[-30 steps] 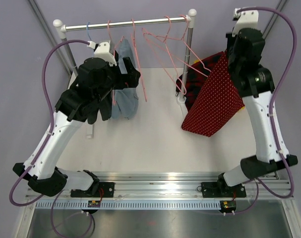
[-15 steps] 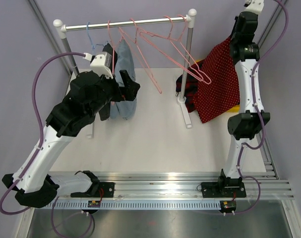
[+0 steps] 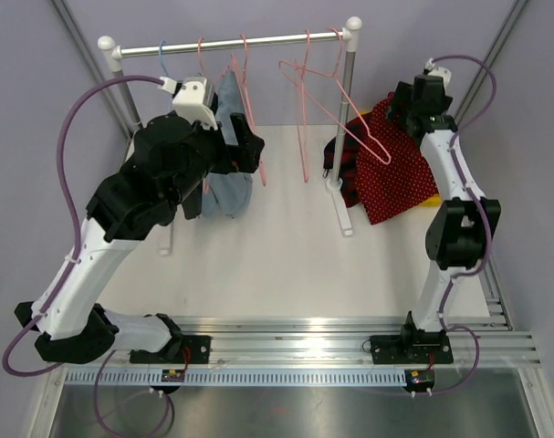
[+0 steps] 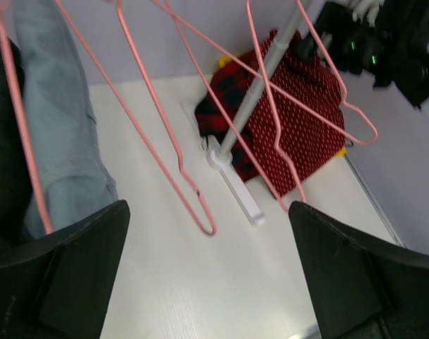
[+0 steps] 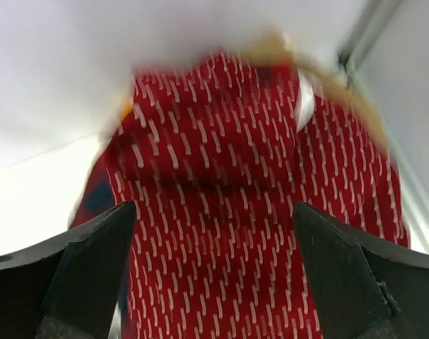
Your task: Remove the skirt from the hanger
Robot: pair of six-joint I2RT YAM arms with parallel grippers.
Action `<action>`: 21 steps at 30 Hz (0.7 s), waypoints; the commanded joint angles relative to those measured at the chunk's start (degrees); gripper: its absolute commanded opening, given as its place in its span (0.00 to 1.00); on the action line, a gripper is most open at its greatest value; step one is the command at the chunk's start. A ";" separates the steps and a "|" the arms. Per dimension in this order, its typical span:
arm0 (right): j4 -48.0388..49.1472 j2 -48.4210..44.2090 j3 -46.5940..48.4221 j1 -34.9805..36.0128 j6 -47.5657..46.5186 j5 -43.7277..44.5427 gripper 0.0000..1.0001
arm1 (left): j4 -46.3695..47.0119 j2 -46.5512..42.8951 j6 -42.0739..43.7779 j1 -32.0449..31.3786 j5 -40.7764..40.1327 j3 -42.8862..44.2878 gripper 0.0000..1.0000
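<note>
My left arm (image 3: 158,182) is raised to the rail (image 3: 231,42) on the left. My left jaws are spread wide with nothing between them. I judge they are still on the move, not parked there.

Just beside them a pale denim garment (image 3: 231,178) hangs from the rail, thick and stiff-looking. Further along are the pink wire hangers (image 3: 304,128), which are bare: thin bent wire, light, tilted at odd angles. One hanger (image 3: 363,132) leans out past the upright post (image 3: 348,91) toward the right and carries no cloth.

Right of the post's foot the skirt (image 3: 400,173) lies crumpled on the white bench (image 3: 258,246). It is a soft red fabric with small white flecks, and it lies partly over a red-and-black checked cloth (image 3: 342,169). I take it to be off its hanger.

My right jaws hover directly above the heap, parted. Both fingers (image 5: 66,282) look clear of the fabric, as far as the blurred wrist view lets me tell. Cloth this limp would slump wherever it is set down.
</note>
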 commanded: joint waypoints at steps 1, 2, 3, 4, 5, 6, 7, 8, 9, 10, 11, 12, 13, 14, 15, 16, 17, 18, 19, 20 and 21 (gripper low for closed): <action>7.22 -18.05 -14.94 0.34 6.89 -2.87 1.00 | -1.84 0.78 4.66 0.28 -6.56 8.46 0.99; 8.29 -21.33 -18.89 0.34 7.25 -3.13 1.00 | -2.64 1.31 5.01 0.54 -6.74 9.96 0.99; 9.08 -24.32 -25.89 0.34 7.34 -3.75 0.99 | -3.43 2.10 5.63 0.89 -6.83 12.93 0.99; 9.44 -29.75 -28.84 0.43 7.95 -3.93 1.00 | -5.18 2.63 5.72 1.42 -6.40 14.09 0.99; 9.62 -32.33 -31.56 0.43 7.60 -4.71 0.99 | -5.72 3.77 5.72 3.16 -5.70 14.80 0.99; 9.36 -34.88 -36.20 0.35 7.60 -4.46 1.00 | -6.16 4.13 5.90 4.14 -5.08 15.07 0.99; 9.01 -39.34 -38.34 0.34 7.34 -4.19 0.99 | -5.90 4.31 6.07 4.93 -4.55 14.37 0.99; 8.22 -41.38 -40.27 0.34 6.81 -4.71 1.00 | -5.38 4.48 6.25 7.20 -3.85 13.15 0.99; 7.69 -43.58 -43.42 0.34 6.55 -4.54 1.00 | -4.76 4.75 6.34 8.27 -1.84 12.01 0.99; 6.55 -47.34 -44.76 0.34 6.20 -4.28 0.99 | -3.62 4.83 6.34 10.71 -0.60 9.99 0.99; 6.02 -49.21 -45.91 0.34 5.93 -4.28 0.99 | -3.00 5.01 6.34 11.69 0.28 9.19 0.99; 5.32 -51.05 -47.74 0.34 6.37 -4.11 0.99 | -2.65 5.62 6.25 12.66 1.42 8.57 0.99; 4.62 -54.55 -48.55 0.34 6.89 -4.10 1.00 | -1.43 5.80 6.16 13.45 2.04 7.26 0.99; 3.48 -56.24 -49.25 0.43 7.59 -5.23 0.99 | -0.89 6.06 6.07 15.03 2.57 6.64 0.99; 2.86 -57.74 -50.47 0.35 9.25 -6.03 0.99 | -0.28 6.85 5.81 15.91 4.05 6.11 0.99; 2.42 -60.36 -51.10 0.34 9.88 -6.91 0.99 | 0.86 7.21 5.72 16.53 4.76 5.67 0.99; 2.15 -61.43 -51.71 0.34 10.32 -8.92 0.99 | 1.13 7.90 5.46 17.84 5.38 5.58 0.99; 2.06 -62.40 -52.76 0.34 10.85 -9.55 0.99 | 1.31 8.52 5.28 18.47 6.43 5.67 0.99; 1.80 -63.80 -53.21 0.43 11.29 -10.07 1.00 | 1.57 10.01 5.28 18.91 6.35 5.84 0.99; 0.84 -64.43 -53.47 0.35 11.38 -10.60 0.99 | 1.57 10.72 5.28 19.69 6.26 6.36 0.97; 0.22 -64.78 -53.82 0.43 11.47 -10.61 0.99 | 1.49 11.33 5.11 20.14 6.18 6.63 0.91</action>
